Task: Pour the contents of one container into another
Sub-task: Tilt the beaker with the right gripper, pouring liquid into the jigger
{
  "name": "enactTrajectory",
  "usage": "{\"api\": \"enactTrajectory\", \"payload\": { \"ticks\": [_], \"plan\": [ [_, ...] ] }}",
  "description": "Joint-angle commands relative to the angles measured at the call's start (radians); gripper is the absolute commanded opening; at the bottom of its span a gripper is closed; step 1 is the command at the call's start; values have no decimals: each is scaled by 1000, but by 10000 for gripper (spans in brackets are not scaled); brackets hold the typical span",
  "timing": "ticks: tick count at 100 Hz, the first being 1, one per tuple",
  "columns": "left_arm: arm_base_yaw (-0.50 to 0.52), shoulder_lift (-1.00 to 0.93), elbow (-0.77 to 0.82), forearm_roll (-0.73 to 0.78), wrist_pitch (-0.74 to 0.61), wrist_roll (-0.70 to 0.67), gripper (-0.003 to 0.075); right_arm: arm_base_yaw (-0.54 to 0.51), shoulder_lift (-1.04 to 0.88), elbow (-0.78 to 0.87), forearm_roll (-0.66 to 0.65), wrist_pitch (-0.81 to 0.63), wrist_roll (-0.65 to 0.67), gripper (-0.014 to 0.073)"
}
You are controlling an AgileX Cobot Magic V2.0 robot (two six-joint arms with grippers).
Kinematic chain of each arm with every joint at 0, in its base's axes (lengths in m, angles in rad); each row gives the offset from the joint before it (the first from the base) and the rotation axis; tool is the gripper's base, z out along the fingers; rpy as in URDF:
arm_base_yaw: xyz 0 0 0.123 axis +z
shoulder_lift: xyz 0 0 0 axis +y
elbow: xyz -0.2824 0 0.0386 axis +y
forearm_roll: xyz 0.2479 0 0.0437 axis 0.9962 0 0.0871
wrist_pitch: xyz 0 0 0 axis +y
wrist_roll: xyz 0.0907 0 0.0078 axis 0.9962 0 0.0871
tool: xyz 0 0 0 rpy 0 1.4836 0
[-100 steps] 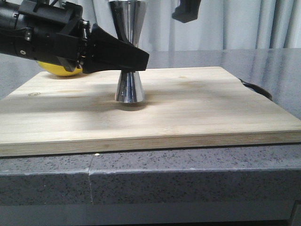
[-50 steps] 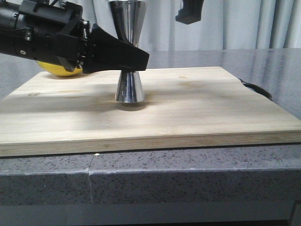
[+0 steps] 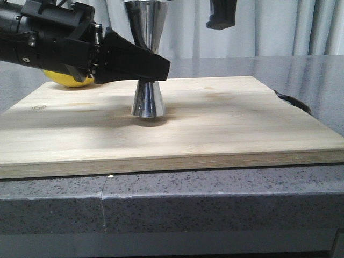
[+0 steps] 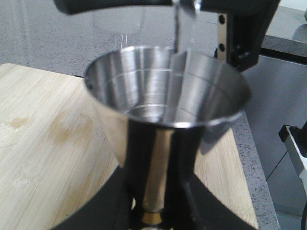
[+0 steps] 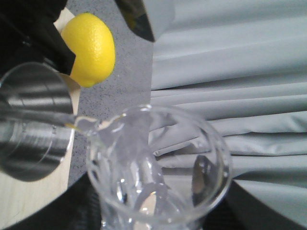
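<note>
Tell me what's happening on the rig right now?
Mid-pour. The left gripper is shut on the waist of the steel jigger, which stands upright on the wooden board. The right gripper holds the glass beaker tipped over the jigger's mouth, and a thin stream is falling into the cup. Some liquid already sits in the jigger. A lemon lies behind the left arm.

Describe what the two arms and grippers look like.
The left gripper is matte black, with broad wedge-shaped fingers tapering from a boxy black wrist block that carries small screws and thin cables. Only a black angular piece of the right gripper shows at the top of the front view.
</note>
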Motion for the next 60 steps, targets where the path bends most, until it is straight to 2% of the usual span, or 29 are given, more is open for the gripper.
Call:
{"api": "enactTrajectory", "payload": {
  "ticks": [1, 60],
  "plan": [
    [-10, -39, -28, -61, 102, -6, -13, -4, -30, -36, -17, -55, -3, 219],
    [-10, -39, -28, -61, 102, -6, -13, -4, -30, -36, -141, -54, -3, 219]
  ]
}}
